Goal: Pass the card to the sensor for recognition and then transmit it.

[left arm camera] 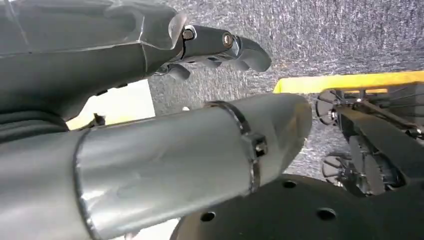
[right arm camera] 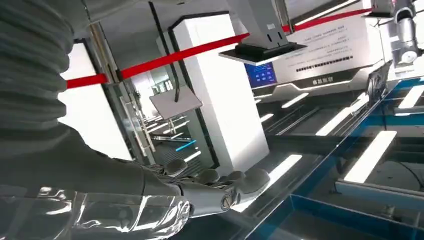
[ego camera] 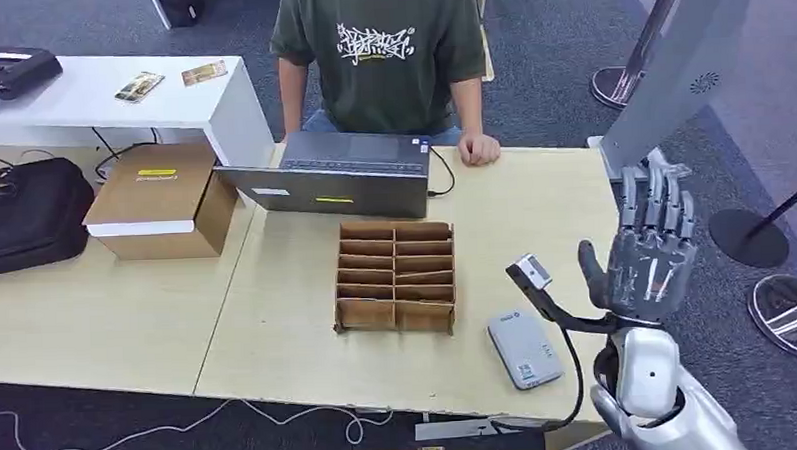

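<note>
Grey sensor [ego camera: 525,349] lies flat nr table's front edge.

Right hand [ego camera: 648,251]: dark grey fingers; silver forearm; black cable to small wrist camera [ego camera: 529,273].

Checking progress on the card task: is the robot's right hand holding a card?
No. In the head view the right hand is raised beside the table with fingers straight and apart, holding nothing.

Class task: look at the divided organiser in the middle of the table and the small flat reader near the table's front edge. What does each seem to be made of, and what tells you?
Divided organiser: likely corrugated cardboard, matte brown, with thin slotted partitions and raw cut edges.
Flat reader: probably moulded plastic, smooth grey, with rounded corners and a slight sheen; its printed label is too small to read.
</note>
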Motion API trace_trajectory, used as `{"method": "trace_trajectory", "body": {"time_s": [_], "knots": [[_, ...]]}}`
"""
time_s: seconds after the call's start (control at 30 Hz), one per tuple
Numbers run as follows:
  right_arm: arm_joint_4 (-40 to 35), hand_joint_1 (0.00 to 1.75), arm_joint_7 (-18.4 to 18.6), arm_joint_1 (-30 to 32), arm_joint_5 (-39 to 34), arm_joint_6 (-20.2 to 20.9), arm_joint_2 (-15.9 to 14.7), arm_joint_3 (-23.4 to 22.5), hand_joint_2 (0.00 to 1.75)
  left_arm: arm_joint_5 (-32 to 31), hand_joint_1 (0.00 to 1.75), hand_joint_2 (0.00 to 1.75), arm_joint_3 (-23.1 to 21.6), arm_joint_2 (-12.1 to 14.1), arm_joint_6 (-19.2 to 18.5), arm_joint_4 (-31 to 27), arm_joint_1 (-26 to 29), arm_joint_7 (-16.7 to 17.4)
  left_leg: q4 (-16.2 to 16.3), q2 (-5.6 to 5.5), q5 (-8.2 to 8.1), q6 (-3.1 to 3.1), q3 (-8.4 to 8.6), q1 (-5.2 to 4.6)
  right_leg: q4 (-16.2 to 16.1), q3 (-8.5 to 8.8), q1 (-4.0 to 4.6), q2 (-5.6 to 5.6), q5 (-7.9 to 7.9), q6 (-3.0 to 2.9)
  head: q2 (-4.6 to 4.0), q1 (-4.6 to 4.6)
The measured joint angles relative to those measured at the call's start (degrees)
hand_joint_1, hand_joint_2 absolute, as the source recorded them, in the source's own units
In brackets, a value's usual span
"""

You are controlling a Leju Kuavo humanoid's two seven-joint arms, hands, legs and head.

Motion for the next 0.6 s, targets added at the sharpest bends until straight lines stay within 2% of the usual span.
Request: {"method": "trace_trajectory", "body": {"time_s": [0.17,0.27,0.37,0.6], "knots": [[-7.37,0.00,-0.04,6.29,0.00,5.55,-1.05,-2.42,1.75,-0.15,0.00,0.00,0.17,-0.48,-0.20,-0.65,0.09,-0.09,-0.01,-0.03,0.00,0.00,-0.01,0.01,0.01,-0.01,0.01,-0.02,-0.02,-0.03,0.00,0.00],[-10.59,0.00,-4.99,11.78,-0.02,5.19,0.20,-5.37,1.75,1.44,0.00,0.00,0.15,-0.44,-0.68,-0.83,0.14,-0.09,-0.02,-0.08,-0.03,-0.02,-0.05,0.04,0.01,0.05,0.02,-0.05,-0.10,-0.02,0.00,0.04],[-13.94,0.00,-0.81,13.90,-0.02,9.17,0.55,-6.38,1.75,2.03,0.00,0.00,0.15,-0.55,-0.04,-0.94,0.13,-0.09,-0.03,0.08,-0.04,-0.01,-0.04,0.02,0.01,-0.01,0.01,0.07,-0.10,-0.03,0.00,0.00],[-16.69,0.00,-0.02,16.33,0.02,11.54,1.47,-5.75,1.75,5.33,0.00,0.00,0.17,-1.79,-0.81,-2.19,0.31,0.20,-0.03,0.06,-0.11,-0.08,0.08,0.00,0.01,0.10,-0.01,0.06,-0.10,-0.02,0.00,0.00]]}}
